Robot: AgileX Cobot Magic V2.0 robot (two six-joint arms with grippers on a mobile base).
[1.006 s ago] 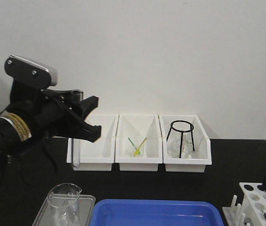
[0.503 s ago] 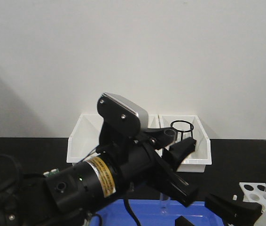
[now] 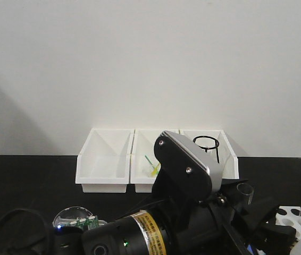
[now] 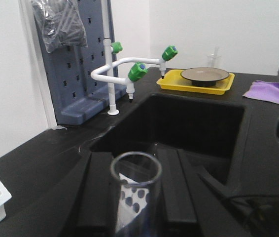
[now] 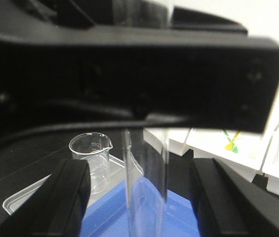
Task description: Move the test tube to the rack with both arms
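Handover is at its middle: left claw (image 4: 136, 160) holds the test tube (image 4: 135, 207) upright, apparently clamped, over the blue tray (image 5: 107, 219). Right claw (image 5: 144, 170) stands wide, one finger on each side of the tube, not touching. Closing, release and placing into the rack (image 3: 293, 217) are not yet done.

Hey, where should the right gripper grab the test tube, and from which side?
Grip the bare lower stretch of the test tube, below where the left gripper clamps it just under the rim. The tube hangs upright and is slim, so closing sideways across it looks best. The open right gripper straddles it at that height, clear of the glass on both sides.
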